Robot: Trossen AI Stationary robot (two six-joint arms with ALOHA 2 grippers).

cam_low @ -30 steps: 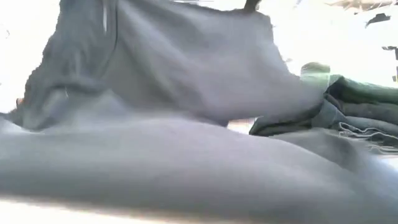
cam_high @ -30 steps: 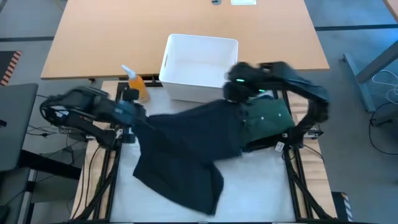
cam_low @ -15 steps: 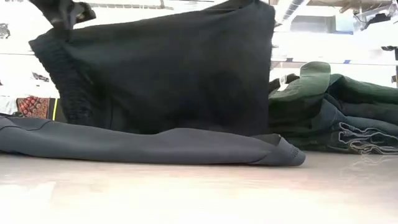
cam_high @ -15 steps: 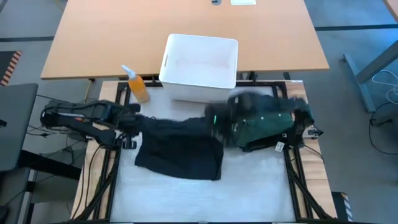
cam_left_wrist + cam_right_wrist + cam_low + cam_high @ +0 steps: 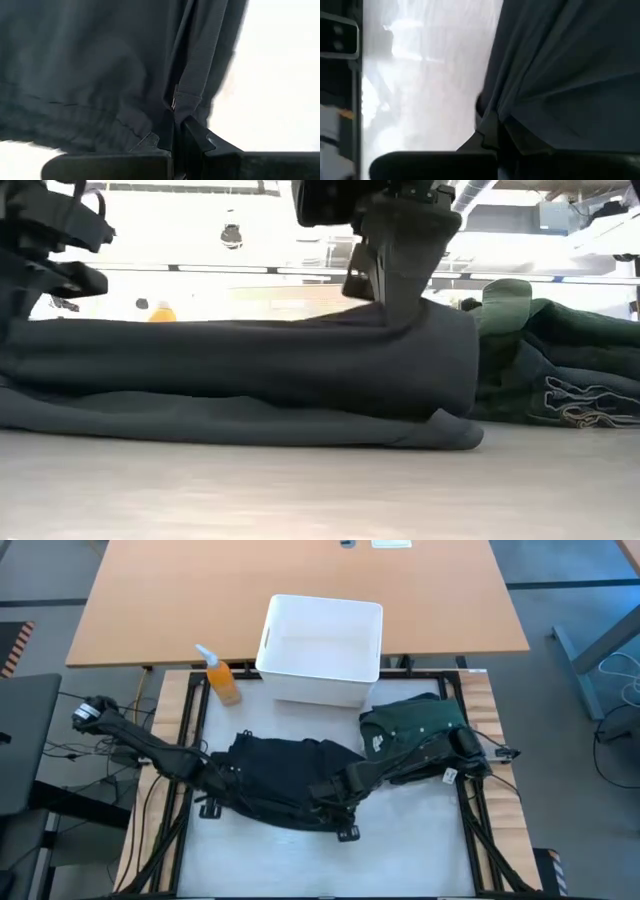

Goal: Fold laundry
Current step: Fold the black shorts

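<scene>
— What were your claws doing?

— Your left gripper (image 5: pixel 173 131) was clenched on an edge of the black garment (image 5: pixel 275 780). Your right gripper (image 5: pixel 492 137) pinched its opposite edge the same way.

— Where did the cloth lie?

— You had it folded low on the white table (image 5: pixel 420 850), mid-table, both arms down on it. The dark green garments (image 5: pixel 415 725) sat piled just beside it, before the white bin (image 5: pixel 322 640).

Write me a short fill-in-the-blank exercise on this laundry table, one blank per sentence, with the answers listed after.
1. Both grippers are shut on the soft ____ cloth garment spread mid-table.
2. The folded pile of dark ____ clothes lies beside the right gripper's arm.
3. The white rectangular plastic ____ stands at the table's far edge.
4. The left gripper pinches the garment near its ____ side.

Answers: black; green; bin; left
</scene>
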